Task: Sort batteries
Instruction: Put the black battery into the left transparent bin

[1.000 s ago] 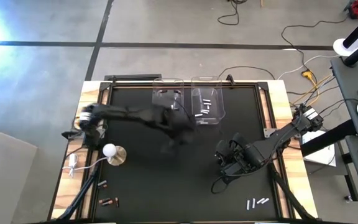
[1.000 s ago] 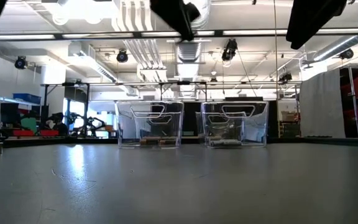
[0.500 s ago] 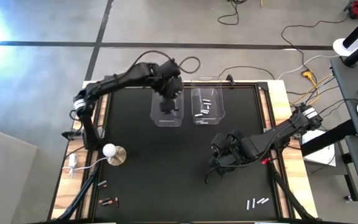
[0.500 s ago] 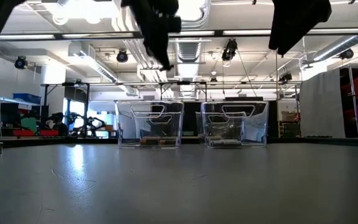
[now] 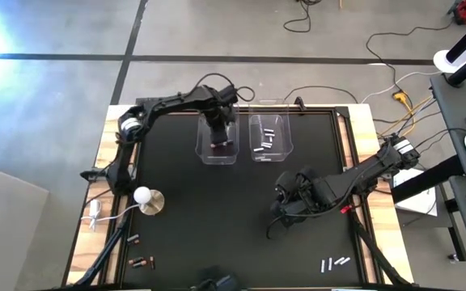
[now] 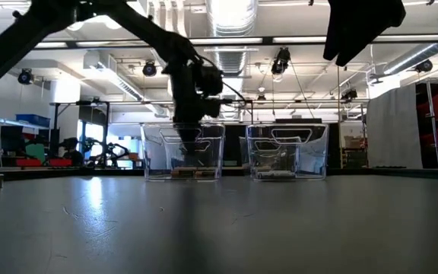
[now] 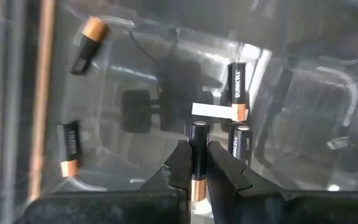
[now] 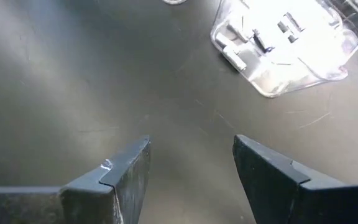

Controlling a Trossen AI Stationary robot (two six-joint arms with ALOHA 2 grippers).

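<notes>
Left gripper [image 7: 197,163]: reaches into the left clear bin [image 5: 217,139] at the table's far edge, fingers clenched on a dark copper-tipped battery [image 7: 197,158] held upright between them.
Left bin contents: four more dark copper-tipped batteries [image 7: 237,91] lie on its floor.
Right clear bin [image 5: 270,137]: just beside the left one, holding silvery-white batteries [image 5: 265,139].
Right gripper [image 8: 190,163]: hovers over bare black mat [image 5: 209,218] right of centre, fingers spread apart, nothing between them.
Loose silvery batteries [image 5: 335,263]: near right corner.
Loose dark batteries [image 5: 140,259]: near left corner.
White knob [image 5: 143,196]: left side, on a round base.
</notes>
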